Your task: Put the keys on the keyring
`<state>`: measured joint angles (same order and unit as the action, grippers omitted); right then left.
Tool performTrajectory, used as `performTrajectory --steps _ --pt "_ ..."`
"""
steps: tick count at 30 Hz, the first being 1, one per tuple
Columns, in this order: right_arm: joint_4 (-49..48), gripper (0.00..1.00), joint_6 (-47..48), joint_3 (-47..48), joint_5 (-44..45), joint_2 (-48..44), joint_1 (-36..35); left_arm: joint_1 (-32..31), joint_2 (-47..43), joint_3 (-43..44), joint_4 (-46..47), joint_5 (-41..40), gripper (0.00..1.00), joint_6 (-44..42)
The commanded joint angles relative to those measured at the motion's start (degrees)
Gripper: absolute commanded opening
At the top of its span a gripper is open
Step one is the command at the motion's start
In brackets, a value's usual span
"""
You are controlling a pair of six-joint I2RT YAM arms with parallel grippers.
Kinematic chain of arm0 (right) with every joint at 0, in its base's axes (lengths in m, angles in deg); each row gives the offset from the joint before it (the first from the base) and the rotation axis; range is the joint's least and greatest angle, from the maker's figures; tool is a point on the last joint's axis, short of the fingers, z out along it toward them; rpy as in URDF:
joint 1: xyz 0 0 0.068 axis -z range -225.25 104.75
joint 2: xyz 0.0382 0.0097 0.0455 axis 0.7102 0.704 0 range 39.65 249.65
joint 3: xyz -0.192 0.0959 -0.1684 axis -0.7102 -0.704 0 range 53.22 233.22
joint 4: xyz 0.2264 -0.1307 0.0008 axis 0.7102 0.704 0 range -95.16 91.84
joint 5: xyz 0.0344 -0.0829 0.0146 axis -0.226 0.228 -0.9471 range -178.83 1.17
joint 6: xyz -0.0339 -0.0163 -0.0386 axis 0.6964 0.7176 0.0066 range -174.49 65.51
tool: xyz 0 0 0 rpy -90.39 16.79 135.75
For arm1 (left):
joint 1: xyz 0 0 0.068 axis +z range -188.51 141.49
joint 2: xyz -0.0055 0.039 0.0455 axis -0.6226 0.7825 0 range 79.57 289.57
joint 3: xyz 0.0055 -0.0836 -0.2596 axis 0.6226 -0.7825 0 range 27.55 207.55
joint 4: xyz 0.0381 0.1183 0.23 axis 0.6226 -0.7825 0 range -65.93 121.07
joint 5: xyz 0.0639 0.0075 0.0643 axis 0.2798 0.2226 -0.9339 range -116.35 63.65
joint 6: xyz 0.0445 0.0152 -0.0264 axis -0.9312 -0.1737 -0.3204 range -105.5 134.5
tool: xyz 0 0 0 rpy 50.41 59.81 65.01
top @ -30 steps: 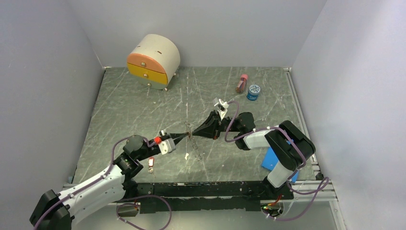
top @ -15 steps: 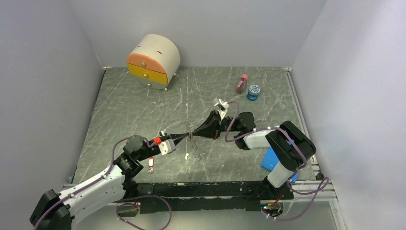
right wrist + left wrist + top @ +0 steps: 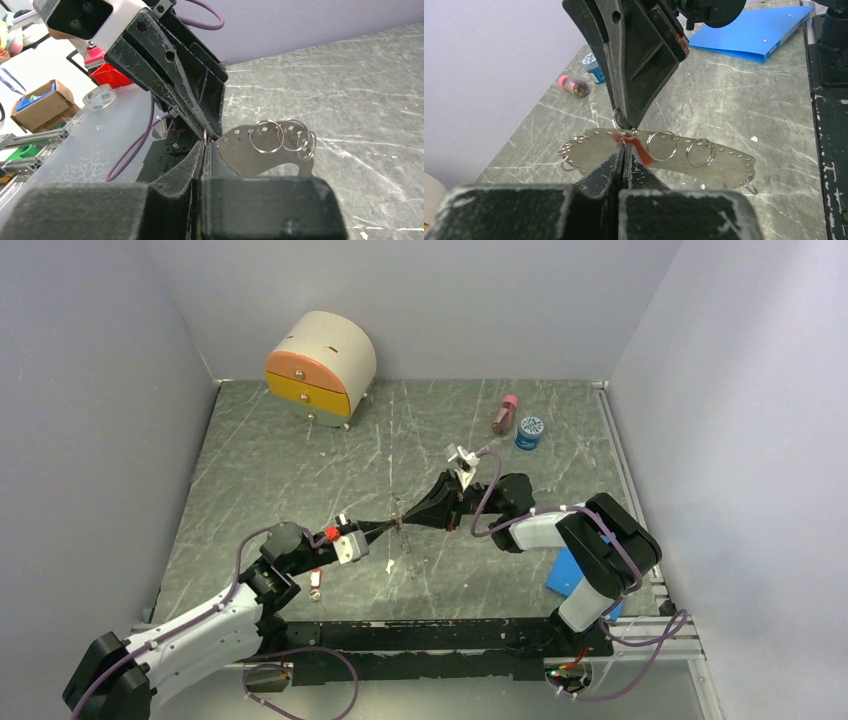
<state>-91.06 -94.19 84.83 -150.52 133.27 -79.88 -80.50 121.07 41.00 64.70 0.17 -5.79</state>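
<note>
Grey table [image 3: 290,460]: right claw [image 3: 205,143] grips keyring [image 3: 724,167] edge, left claw [image 3: 624,148] tips alongside

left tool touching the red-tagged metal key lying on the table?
Apart. Top view: the red-tagged metal key lies on the grey marbled table, well in front of the shut left tool, whose tips sit at the perforated metal plate.

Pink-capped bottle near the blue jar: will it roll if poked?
Probably: the pink-capped bottle lies on its side and looks round, so a sideways nudge would likely roll it. The blue-lidded jar close beside it might stop it that way.
</note>
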Motion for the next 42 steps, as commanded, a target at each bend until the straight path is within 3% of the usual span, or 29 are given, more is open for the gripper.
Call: performTrajectory --steps 1,22,29,35,38,40,42 --pt "-12.27 0.00 0.11 1.88 0.04 -2.12 -0.11 -0.27 0.99 0.56 1.74 1.90 0.03 -0.79" --pt "-12.23 0.00 -0.02 1.64 0.96 -1.78 -0.13 -0.97 -1.26 2.09 -5.09 -1.33 0.03 -1.55" --pt "-12.26 0.00 0.30 0.65 0.78 -1.13 -0.09 -0.92 1.58 8.56 -18.76 -18.10 0.03 11.45" --pt "-12.27 0.00 0.83 -0.09 0.58 -0.31 -0.14 -0.89 5.43 10.08 -26.22 -22.22 0.03 20.92" --pt "-12.27 0.00 0.93 -0.31 0.65 -0.03 -0.10 -0.89 6.05 9.74 -27.12 -22.91 0.13 24.09" --pt "-12.26 0.00 1.07 -0.49 0.61 0.12 -0.13 -0.90 5.75 9.73 -27.29 -23.07 0.37 24.86" --pt "-12.26 0.00 1.09 -0.58 0.53 0.07 -0.09 -0.97 4.47 9.82 -26.68 -23.63 0.55 25.77"
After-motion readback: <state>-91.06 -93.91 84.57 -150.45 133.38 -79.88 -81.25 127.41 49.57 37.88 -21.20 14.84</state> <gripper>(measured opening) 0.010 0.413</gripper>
